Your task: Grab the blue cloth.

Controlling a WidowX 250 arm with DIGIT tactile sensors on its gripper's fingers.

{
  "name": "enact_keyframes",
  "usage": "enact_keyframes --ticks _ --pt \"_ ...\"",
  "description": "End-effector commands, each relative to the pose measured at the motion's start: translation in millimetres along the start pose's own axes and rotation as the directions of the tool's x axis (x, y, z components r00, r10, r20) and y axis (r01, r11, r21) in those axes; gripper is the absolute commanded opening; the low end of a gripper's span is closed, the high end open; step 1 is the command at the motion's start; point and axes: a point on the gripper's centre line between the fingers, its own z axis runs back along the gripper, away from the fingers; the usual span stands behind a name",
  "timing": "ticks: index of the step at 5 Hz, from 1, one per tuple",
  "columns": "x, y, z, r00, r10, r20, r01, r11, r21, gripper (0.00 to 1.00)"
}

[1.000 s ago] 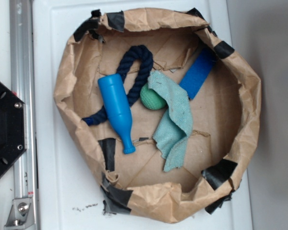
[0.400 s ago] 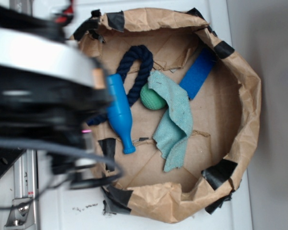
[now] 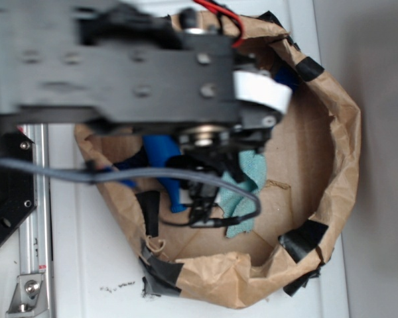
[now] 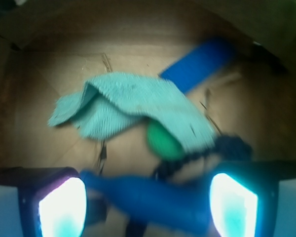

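**Open gripper over the bottle, cloth lying free ahead**

In the wrist view the gripper has its two fingers spread wide at the bottom corners, with nothing between them. Right under that gap lies the blue bottle, blurred and stretching across the lower frame. Just past the bottle sits the green ball, beside a bit of dark rope. The blue cloth lies beyond, crumpled on the brown paper floor, one edge draped over the ball; it touches neither finger. Behind the cloth a bright blue strip runs at a slant toward the far wall.

From the exterior view the arm covers most of the paper-lined bin. Only the lower end of the cloth and part of the bottle show below it. Black tape patches hold the bin's paper rim.
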Motion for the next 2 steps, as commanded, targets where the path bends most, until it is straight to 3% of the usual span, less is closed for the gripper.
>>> enact_keyframes --ticks 1,2 --pt "23 1 -44 0.997 -0.073 -0.008 0.073 0.996 0.056 1.0" --pt "22 -1 -62 0.997 -0.025 -0.067 0.032 0.994 0.107 1.0"
